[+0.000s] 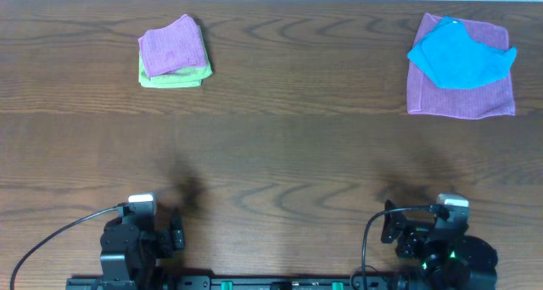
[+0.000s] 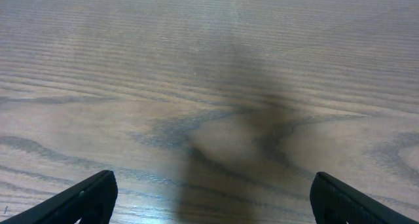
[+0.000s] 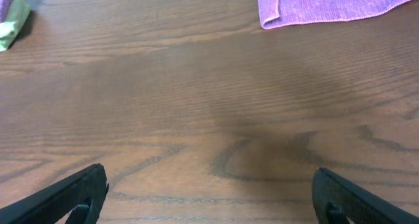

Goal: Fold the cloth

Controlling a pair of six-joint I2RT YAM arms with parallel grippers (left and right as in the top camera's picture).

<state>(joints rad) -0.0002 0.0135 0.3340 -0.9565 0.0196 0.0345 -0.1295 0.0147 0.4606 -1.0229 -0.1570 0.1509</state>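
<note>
The cloth [image 1: 461, 52] lies rumpled on top of the large purple cloth [image 1: 475, 103]. I judge it light, limp and soft, so I should pinch one corner only. My left tool [image 2: 213, 198] and right tool [image 3: 209, 194] are spread and empty over the tabletop [image 1: 280, 146], well apart from the large purple cloth.

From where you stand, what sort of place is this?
Likely a robotics lab bench rather than a home: a left arm and right arm sit at the edge of a wooden table, with a blue cloth laid on a purple cloth.
</note>
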